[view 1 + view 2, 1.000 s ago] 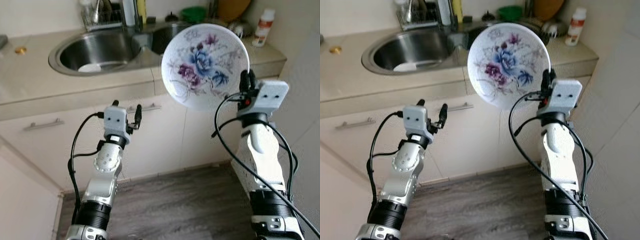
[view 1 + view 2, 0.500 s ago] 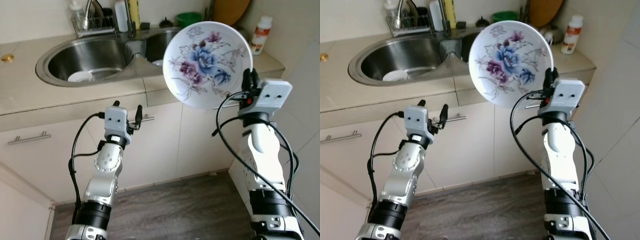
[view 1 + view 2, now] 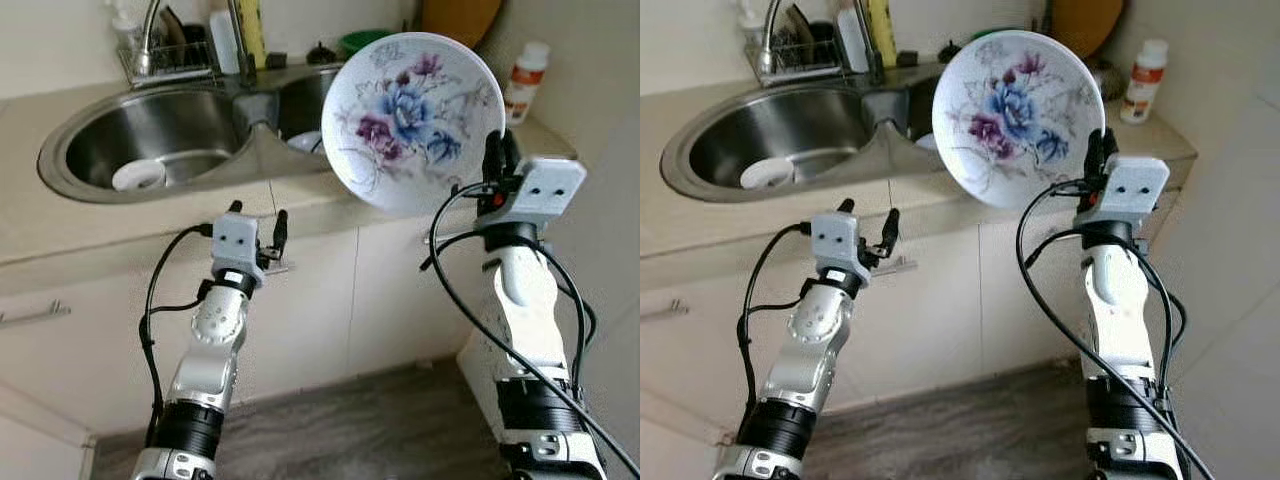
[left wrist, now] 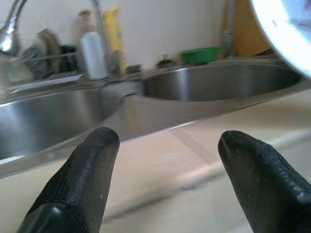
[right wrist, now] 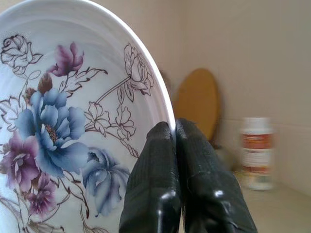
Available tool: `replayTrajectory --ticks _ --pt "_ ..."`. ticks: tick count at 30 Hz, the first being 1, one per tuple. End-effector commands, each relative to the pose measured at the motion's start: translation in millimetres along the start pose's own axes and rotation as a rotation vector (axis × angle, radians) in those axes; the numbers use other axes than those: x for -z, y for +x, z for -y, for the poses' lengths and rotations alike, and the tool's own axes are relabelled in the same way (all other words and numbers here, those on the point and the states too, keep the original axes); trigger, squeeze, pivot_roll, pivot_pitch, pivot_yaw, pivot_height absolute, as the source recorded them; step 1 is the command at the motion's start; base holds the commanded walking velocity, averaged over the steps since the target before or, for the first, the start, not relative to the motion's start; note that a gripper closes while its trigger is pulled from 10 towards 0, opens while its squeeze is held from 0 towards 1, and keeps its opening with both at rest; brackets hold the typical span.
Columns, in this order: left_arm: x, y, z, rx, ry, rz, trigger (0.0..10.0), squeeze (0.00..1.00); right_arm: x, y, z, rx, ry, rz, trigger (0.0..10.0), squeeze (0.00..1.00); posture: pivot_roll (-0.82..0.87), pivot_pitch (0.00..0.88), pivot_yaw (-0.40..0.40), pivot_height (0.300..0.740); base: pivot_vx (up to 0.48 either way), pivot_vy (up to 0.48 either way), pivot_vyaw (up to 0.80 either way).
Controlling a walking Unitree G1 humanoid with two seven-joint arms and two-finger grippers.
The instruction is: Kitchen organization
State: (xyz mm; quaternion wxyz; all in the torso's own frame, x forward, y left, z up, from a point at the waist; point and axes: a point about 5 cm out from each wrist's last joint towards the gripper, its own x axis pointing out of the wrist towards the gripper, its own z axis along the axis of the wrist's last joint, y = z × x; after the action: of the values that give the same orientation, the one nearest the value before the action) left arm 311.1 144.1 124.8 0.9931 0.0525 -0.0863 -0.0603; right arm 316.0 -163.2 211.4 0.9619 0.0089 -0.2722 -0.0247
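Right gripper clamps plate by its rim — held upright, in front of the sink. Left gripper empty, fingers spread, in front of the desk edge.

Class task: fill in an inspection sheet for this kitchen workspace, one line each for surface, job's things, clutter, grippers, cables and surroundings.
Surface: beige counter with a double steel sink.
Job's things: floral plate, held upright by its rim.
Clutter: white dish in the left basin; bottle; green bowl; rack.
Grippers: right gripper shut on the plate; left gripper open, empty, in front of the counter edge.
Cables: black cables loop along both arms.
Surroundings: cabinet doors, wood-look floor.
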Motion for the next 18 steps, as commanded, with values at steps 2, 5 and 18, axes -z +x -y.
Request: replayTrajectory --ticks 2,5,18 --pt "-2 1.1 -0.3 -0.003 0.002 0.008 10.0 0.0 -13 4.6 -5.4 -0.021 0.002 0.072 0.0 0.0 -0.09 0.003 0.031 0.74 0.409 0.0 0.0" --pt "-2 1.1 -0.3 -0.002 0.004 0.009 10.0 0.0 -17 6.4 -7.4 -0.025 0.004 0.09 0.0 0.0 -0.09 0.007 0.031 0.74 0.409 0.0 0.0" --pt "-3 2.3 -1.2 -0.006 0.009 0.015 10.0 0.0 -24 12.6 -8.8 -0.027 -0.037 0.117 0.0 0.0 -0.08 0.012 0.029 0.74 0.275 0.0 0.37"
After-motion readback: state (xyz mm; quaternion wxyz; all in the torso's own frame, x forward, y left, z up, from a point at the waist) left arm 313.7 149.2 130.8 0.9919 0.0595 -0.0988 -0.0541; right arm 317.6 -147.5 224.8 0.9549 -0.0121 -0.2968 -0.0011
